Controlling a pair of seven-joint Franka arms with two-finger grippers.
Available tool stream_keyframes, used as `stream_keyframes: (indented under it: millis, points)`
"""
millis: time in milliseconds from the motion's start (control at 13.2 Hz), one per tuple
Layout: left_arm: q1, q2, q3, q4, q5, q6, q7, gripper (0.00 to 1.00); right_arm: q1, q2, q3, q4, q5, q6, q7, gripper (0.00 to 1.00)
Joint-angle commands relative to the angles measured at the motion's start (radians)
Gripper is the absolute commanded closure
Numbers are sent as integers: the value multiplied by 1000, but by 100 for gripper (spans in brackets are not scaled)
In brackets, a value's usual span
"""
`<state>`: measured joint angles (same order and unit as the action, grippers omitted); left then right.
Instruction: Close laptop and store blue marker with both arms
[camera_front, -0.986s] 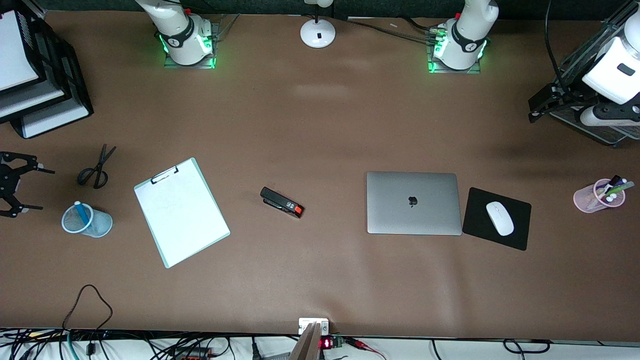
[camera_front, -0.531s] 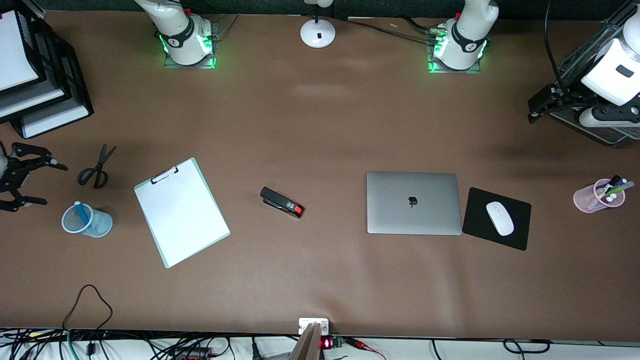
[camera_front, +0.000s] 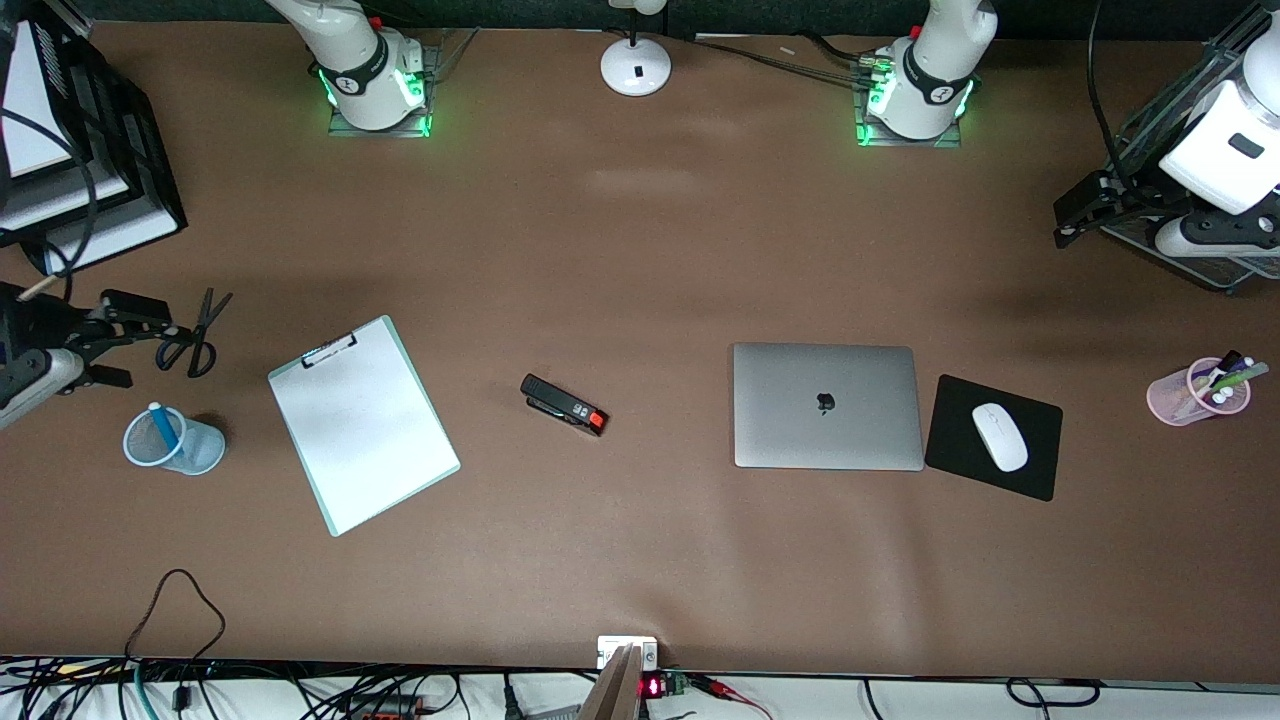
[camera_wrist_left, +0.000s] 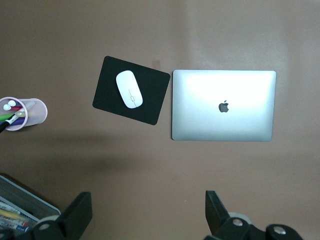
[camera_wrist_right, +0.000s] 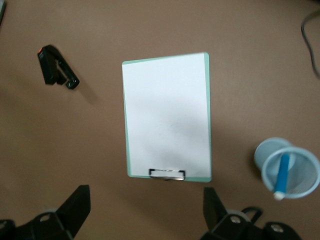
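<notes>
The laptop (camera_front: 827, 405) lay shut on the counter (camera_front: 640, 250) and the blue marker (camera_front: 163, 425) stood in the mesh cup (camera_front: 176, 441) beneath the right end effector (camera_front: 125, 338), fingers apart, as were the left end effector's (camera_front: 1085, 205).

- The closed silver-grey laptop (camera_front: 827, 405) lies flat, with bare brown table (camera_front: 640, 250) on three sides; the black mouse pad (camera_front: 993, 437) lies just beside it.
- The black stapler (camera_front: 563, 404) sits alone between the laptop and the white mint-edged clipboard (camera_front: 362, 423).
- Black scissors (camera_front: 190, 335) and the pale-blue mesh cup (camera_front: 172, 441) crowd the right arm's end.
</notes>
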<state>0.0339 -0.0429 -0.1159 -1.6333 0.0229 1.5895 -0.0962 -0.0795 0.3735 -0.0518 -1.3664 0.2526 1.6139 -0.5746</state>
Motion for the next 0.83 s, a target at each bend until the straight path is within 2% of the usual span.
stream_keyframes:
  millis: [0,303,531,759]
  points:
    - [4,-3,-2,4,6,-2,13,0,14,-45,-3,-69,-19,-23,169,0]
    - [4,-3,-2,4,5,0,12,0,55,-76,-3,-74,-148,-101,458,0]
    - [4,-3,-1,4,5,1,13,0,57,-123,-11,-63,-261,-103,470,0]
    - [4,-3,-1,4,3,1,13,0,52,-156,-57,-56,-280,-68,487,0]
